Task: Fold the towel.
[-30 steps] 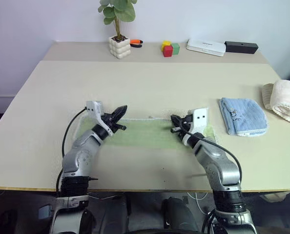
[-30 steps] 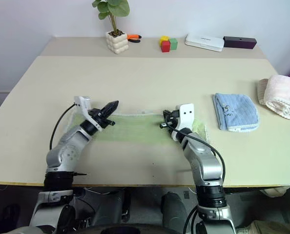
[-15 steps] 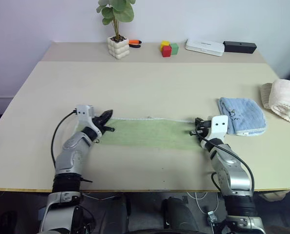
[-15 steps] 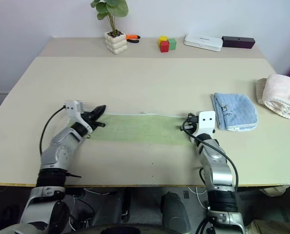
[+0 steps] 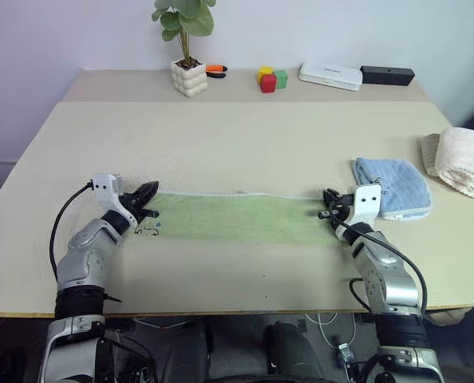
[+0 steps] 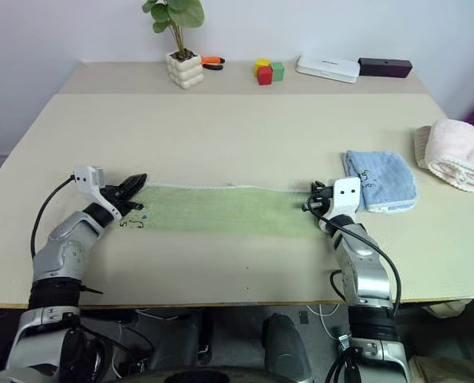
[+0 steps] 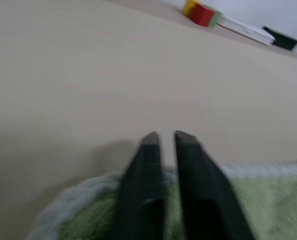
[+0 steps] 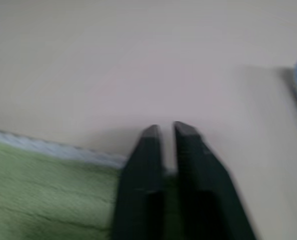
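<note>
The towel (image 5: 237, 218) is being lain flat between both grippers; the left gripper (image 5: 151, 191) and right gripper (image 5: 327, 203) are being kept slightly parted, gripping nothing.

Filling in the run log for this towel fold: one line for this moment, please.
light green terry towel: flat strip on table | left gripper: at its left end, jaws slightly apart | right gripper: at its right end, jaws slightly apart

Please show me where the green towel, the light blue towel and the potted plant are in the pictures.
green towel (image 5: 237, 219), left eye view, middle of the flat green cloth.
light blue towel (image 5: 400, 183), left eye view, middle of its upper surface.
potted plant (image 5: 187, 78), left eye view, on its white pot.
</note>
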`<state>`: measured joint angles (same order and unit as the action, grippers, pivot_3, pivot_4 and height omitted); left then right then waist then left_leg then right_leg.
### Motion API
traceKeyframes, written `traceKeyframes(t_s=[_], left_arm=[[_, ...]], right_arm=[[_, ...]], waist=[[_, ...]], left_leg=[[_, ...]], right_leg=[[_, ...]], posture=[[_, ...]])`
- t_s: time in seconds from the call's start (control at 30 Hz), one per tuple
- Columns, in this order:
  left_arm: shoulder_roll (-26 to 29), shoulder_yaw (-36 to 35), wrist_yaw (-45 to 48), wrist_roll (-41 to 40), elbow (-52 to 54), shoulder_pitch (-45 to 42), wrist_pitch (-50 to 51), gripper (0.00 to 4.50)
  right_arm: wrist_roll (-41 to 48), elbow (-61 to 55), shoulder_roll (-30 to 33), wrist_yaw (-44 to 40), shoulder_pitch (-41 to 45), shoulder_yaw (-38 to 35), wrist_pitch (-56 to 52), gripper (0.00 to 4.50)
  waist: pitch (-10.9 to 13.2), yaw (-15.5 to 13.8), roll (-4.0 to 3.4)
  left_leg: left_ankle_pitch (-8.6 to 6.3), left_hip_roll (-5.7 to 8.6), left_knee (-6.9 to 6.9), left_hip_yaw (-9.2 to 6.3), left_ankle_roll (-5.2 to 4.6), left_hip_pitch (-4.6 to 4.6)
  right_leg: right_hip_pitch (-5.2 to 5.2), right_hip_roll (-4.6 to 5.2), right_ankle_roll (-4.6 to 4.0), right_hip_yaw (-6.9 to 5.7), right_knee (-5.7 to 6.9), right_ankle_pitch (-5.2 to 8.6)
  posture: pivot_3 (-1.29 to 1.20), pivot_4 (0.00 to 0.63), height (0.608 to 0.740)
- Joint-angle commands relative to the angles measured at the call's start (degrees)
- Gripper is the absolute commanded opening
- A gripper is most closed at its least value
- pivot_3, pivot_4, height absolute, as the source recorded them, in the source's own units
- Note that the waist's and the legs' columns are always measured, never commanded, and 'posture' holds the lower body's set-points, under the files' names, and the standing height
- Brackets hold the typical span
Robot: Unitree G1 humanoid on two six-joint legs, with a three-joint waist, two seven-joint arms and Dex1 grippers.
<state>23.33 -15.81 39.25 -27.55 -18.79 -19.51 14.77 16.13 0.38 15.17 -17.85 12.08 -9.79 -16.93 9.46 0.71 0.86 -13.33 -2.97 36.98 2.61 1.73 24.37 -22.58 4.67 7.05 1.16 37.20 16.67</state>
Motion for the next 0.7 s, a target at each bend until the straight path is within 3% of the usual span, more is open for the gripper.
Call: traceKeyframes(t_s=[0.03,0.17,0.43,0.7], left_arm=[[1.67,0.35,4.55,-1.47,3.59,-0.7,-0.4,2.34],[3.92,1.52,5.5,1.0,3.78,-2.23,-1.69,4.4],[9.69,3.28,21.56,-1.64,6.8,-1.78,-2.81,4.47],[12.13,6.72,33.29,-0.76,5.96,-3.94,-6.73,4.47]], right_arm=[[9.13,-6.81,2.52,-3.39,3.87,-3.93,-7.65,2.34],[16.92,-11.06,7.5,-8.0,3.35,-6.55,-16.42,4.43],[36.12,-18.41,14.07,-12.29,-5.17,-15.72,-33.53,4.48],[48.49,-21.31,12.57,-5.3,-16.99,-27.02,-38.43,4.48]], waist=[[0.01,-0.1,0.0],[0.01,-0.38,0.01],[0.01,-0.2,0.01],[0.01,-0.39,0.02]], left_leg=[[0.0,0.0,0.0,0.0,0.0,0.02],[-0.01,0.0,0.01,-0.02,-0.01,0.04],[-0.02,0.0,-0.03,-0.01,-0.03,0.06],[-0.03,0.0,-0.02,-0.01,-0.05,0.06]], right_leg=[[-0.01,0.0,0.0,0.0,0.0,0.0],[0.02,0.02,0.0,-0.01,-0.05,0.0],[-0.01,0.02,-0.01,-0.01,-0.1,0.01],[0.02,0.03,-0.05,0.01,-0.14,0.03]], posture=[[0.0,0.15,0.74],[0.0,0.15,0.74],[0.0,0.15,0.74],[0.0,0.15,0.74]])
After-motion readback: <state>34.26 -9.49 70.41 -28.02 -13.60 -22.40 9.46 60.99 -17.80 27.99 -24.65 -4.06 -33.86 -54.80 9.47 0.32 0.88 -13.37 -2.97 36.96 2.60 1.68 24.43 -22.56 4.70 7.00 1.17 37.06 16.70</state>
